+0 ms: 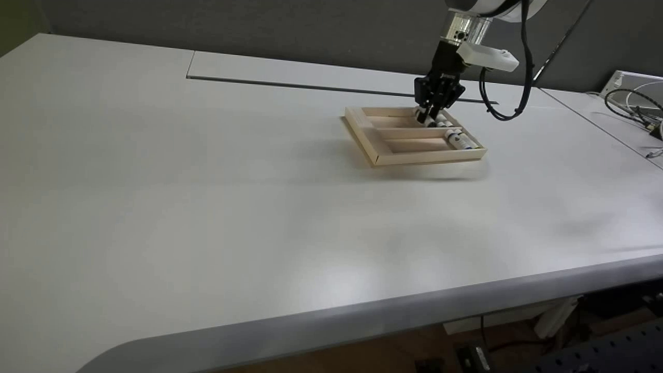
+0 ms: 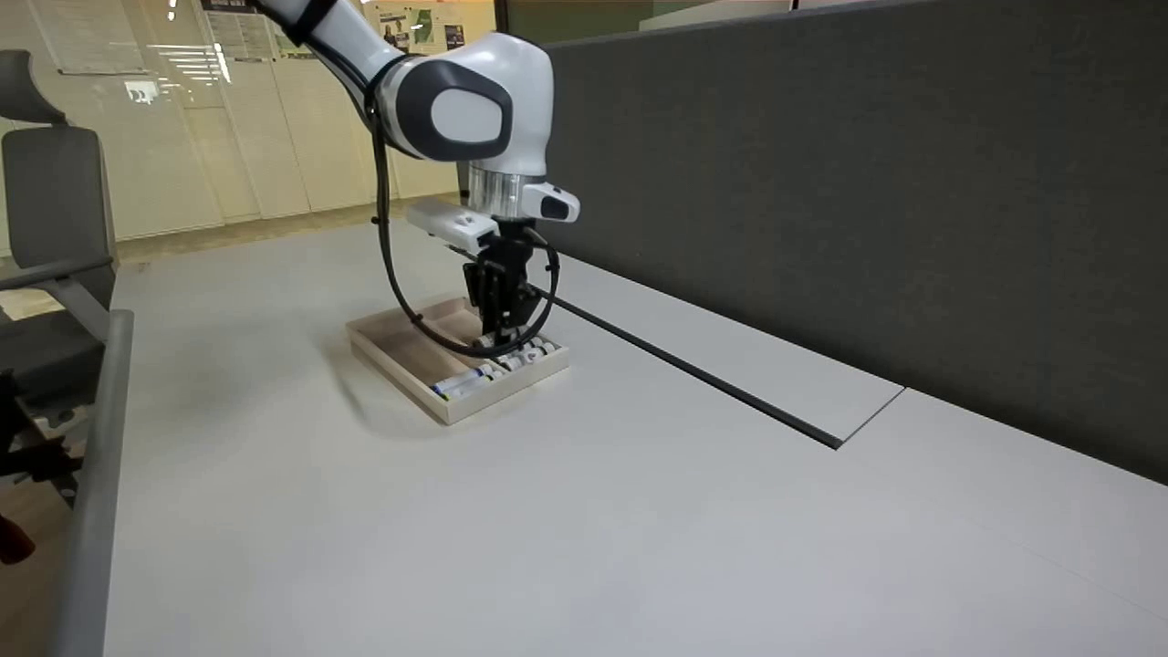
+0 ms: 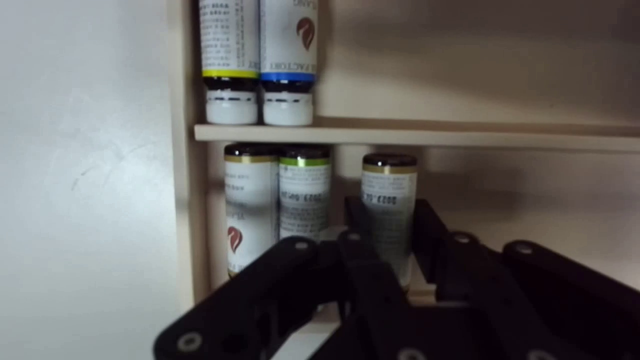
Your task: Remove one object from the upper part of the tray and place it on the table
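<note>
Note black jointed fingers (image 3: 430,242) closed against both sides of white-labelled, gold-banded cylindrical bottle (image 3: 389,212), within pale rectangular wooden tray (image 1: 364,133). Apparently grasped; yet to lift out and set on smooth white worktop (image 1: 207,207).

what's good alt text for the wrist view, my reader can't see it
The gripper clasps a white-labelled bottle with a gold band in a pale wooden tray. To its left lie another gold-banded bottle and a green-banded one; above the divider, a yellow-banded bottle and a blue-banded bottle point white caps toward it.
</note>
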{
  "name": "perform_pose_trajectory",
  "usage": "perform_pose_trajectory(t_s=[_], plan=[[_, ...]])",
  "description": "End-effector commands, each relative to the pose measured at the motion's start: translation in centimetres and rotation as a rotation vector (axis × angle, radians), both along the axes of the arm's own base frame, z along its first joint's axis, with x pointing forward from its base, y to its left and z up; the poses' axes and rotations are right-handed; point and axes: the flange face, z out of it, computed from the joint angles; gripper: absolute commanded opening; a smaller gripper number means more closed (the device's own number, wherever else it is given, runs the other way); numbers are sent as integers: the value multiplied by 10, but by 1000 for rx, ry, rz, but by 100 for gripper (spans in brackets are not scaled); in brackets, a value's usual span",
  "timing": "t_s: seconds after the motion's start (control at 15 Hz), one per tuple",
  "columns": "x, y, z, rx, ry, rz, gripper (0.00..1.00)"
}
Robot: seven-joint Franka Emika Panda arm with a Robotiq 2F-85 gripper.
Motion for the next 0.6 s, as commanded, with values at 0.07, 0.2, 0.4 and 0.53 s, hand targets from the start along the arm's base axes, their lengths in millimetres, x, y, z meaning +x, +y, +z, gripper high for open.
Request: perform_pose_trajectory(t_s=[0.07,0.2,0.4,0.53], plan=[[1,0,60,12,-20,7,7],[2,-16,83,7,-39,21,7],[2,-59,97,-4,-46,42,7],[1,-93,94,-8,-37,76,7]])
